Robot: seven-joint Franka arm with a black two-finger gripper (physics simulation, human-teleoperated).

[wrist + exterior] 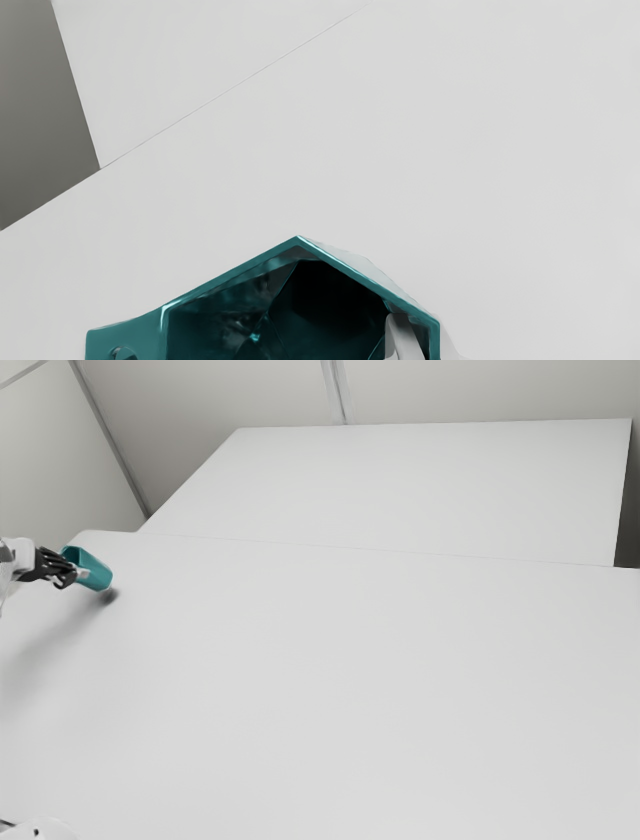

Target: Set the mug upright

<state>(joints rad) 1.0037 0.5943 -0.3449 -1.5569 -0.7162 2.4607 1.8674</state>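
One teal mug (pixel 97 572), tilted. One gripper (pixel 79 572), clenched on its wall: one finger (pixel 398 334) inside the mouth, one outside.

The mug (pixel 97 572) looks smooth and glossy, its faceted walls catching thin highlights; ceramic or plastic, I cannot tell. The desk (pixel 350 690) looks smooth and matt right to its edges. The gripper (pixel 80 572) shows 2 finishes, dark and pale.
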